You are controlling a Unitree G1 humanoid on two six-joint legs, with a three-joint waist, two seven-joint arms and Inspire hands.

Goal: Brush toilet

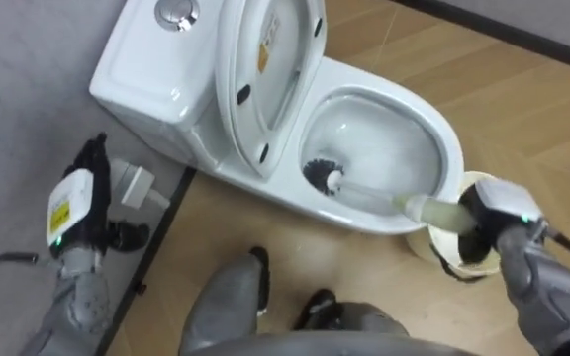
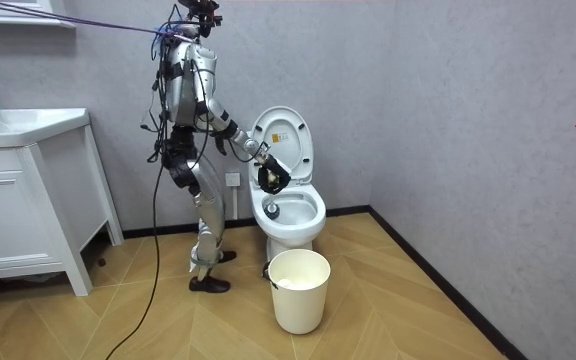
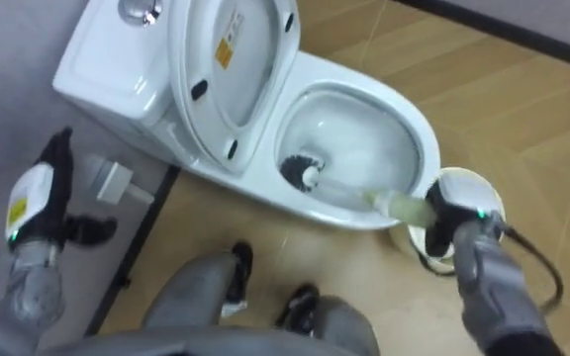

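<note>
My right hand (image 1: 491, 213) is clenched round the brush (image 1: 384, 198). The hand hides the handle's end and covers part of the white bin (image 2: 298, 290) by the bowl. The brush has a pale handle, a white neck and dark bristles, which sit down inside the bowl of the toilet (image 1: 146, 69). The yellow sticker (image 1: 263, 54) on the raised lid (image 1: 275, 109) is too small to read. My left hand (image 1: 75, 203) hangs released, fingers straight, beside the tank.
</note>
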